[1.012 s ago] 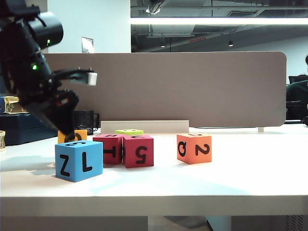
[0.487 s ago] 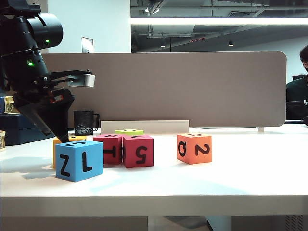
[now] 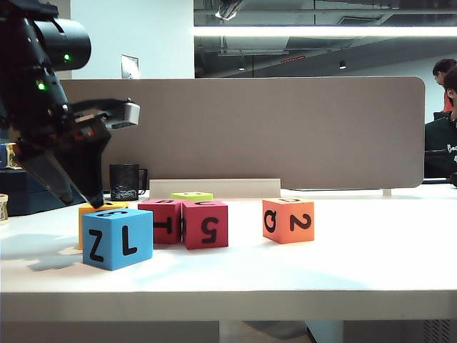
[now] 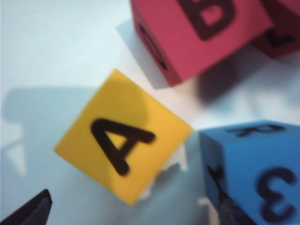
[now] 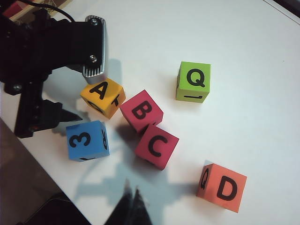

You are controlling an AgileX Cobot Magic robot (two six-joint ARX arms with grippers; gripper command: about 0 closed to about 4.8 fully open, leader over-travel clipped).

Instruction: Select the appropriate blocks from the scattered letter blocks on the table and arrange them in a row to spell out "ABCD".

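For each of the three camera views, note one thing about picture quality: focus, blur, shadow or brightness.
Left wrist view: soft all over, the yellow-orange A block blurred at its edges, a shadow crossing its top. Right wrist view: sharp, the left gripper and the shut right gripper casting shadows on the white table. Exterior view: blocks crisp, the ceiling light strip blown out.
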